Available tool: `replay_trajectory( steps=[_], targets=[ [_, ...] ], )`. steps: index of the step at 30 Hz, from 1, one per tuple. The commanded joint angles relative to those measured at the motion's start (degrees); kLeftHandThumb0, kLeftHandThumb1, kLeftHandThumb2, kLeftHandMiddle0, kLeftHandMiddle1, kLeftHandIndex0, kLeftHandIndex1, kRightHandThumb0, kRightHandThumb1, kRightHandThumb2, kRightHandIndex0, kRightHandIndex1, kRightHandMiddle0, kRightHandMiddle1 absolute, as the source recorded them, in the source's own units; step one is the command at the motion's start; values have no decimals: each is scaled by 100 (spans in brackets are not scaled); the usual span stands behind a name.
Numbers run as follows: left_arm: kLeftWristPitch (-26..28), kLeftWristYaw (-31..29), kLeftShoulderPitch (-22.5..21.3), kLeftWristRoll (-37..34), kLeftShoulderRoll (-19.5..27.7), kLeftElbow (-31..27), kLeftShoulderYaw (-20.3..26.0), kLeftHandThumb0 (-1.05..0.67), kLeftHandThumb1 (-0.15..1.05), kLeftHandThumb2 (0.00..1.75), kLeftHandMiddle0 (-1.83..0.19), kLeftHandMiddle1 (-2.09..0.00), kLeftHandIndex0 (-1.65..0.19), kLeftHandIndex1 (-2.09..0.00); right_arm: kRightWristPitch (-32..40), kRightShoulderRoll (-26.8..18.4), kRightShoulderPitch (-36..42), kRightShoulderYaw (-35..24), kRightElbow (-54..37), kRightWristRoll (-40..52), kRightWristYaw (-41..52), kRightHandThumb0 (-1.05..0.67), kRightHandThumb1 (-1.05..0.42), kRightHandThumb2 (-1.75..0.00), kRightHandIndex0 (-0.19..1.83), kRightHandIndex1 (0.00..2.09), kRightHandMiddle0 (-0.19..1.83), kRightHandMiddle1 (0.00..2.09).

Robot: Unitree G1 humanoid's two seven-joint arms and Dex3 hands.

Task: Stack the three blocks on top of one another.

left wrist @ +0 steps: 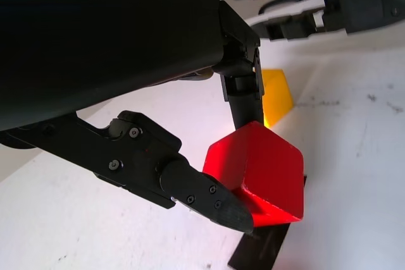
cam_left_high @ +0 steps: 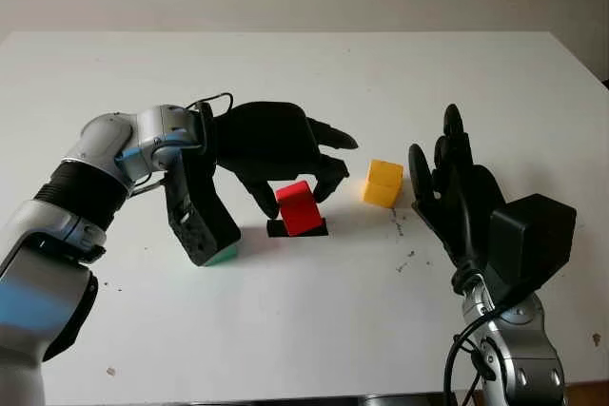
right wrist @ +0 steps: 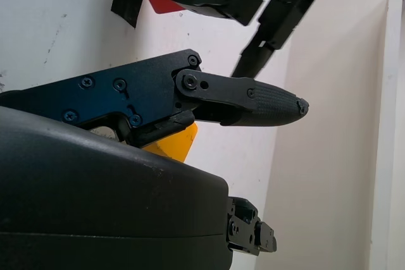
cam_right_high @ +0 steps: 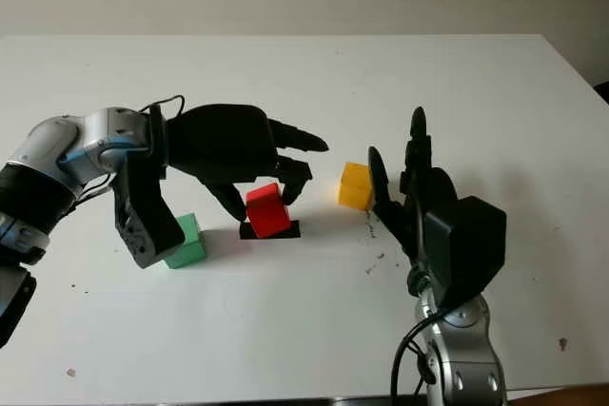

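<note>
From the head camera you see the left hand (cam_left_high: 285, 154) pinching the small red cube block (cam_left_high: 299, 207), tilted above a black tape square (cam_left_high: 297, 228) on the white table (cam_left_high: 304, 83). A green cube block (cam_right_high: 185, 241) sits beside that forearm; the yellow cube block (cam_left_high: 383, 183) stands near the open right hand (cam_left_high: 457, 192).

In the left wrist view, fingers (left wrist: 202, 191) clamp the red block.

In the right wrist view, your right hand holds nothing, with the yellow block behind it.
</note>
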Motion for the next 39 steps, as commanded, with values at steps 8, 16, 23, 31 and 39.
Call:
replay_trajectory(
  steps=[8,16,23,31,39],
  targets=[
    [16,185,-5,410,55,-133,-189,-38,89,5,-23,-5,-40,-139,-100,-14,37,-6,-133,-4,28,-71,-105,-53,-19,0,-17,5],
    [15,518,-2,786,109,-214,-273,-33,89,5,-22,-5,-42,-138,0,-41,23,-8,-164,-8,86,-72,-105,-55,-19,0,-18,5],
    [-40,654,39,770,109,-137,-307,-33,91,6,-21,-5,-34,-147,-44,-13,29,-11,-149,7,77,-71,-105,-53,-19,0,-18,5],
    [-105,250,97,168,1,114,-284,-50,95,6,-20,-5,-29,-142,-27,34,14,-34,-140,40,51,-71,-105,-53,-19,0,-18,5],
    [-75,70,69,201,56,-15,-291,-54,95,5,-7,-4,-16,-68,12,17,35,-1,-189,-4,65,-71,-105,-54,-19,0,-18,5]
  ],
)
